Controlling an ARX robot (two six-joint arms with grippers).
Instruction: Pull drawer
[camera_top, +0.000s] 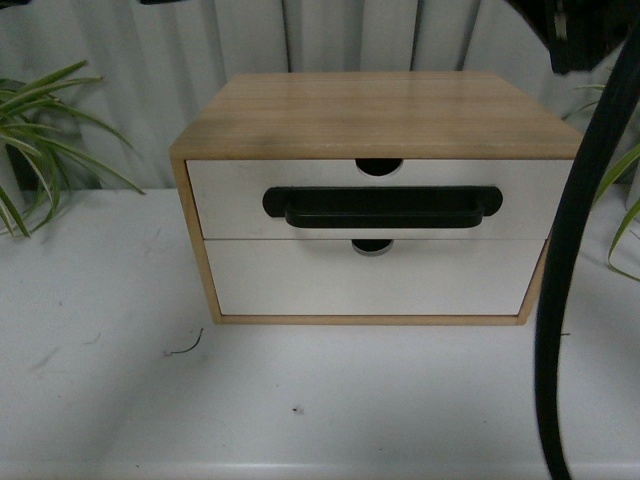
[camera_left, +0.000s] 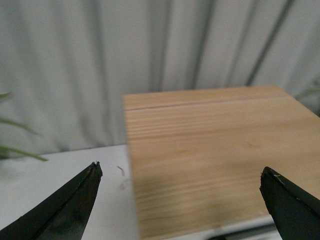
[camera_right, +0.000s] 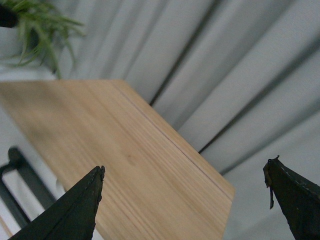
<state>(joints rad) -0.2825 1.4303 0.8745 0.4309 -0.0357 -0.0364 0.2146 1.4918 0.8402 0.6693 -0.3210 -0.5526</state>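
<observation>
The drawer (camera_top: 225, 195) is closed, so its inside is hidden within the wooden cabinet (camera_top: 375, 115). A black cable (camera_top: 560, 300) crosses the cabinet's right edge and covers it. A leafy plant (camera_top: 40, 130) left of the cabinet and a second plant (camera_top: 625, 215) right of it are cut off. Of the left gripper (camera_left: 180, 170) and right gripper (camera_right: 185, 167) only the jaws' tips show, over a blurred cabinet top.

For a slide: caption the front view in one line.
Wooden cabinet on a white table, top drawer with black handle shut, a plant at left.
</observation>
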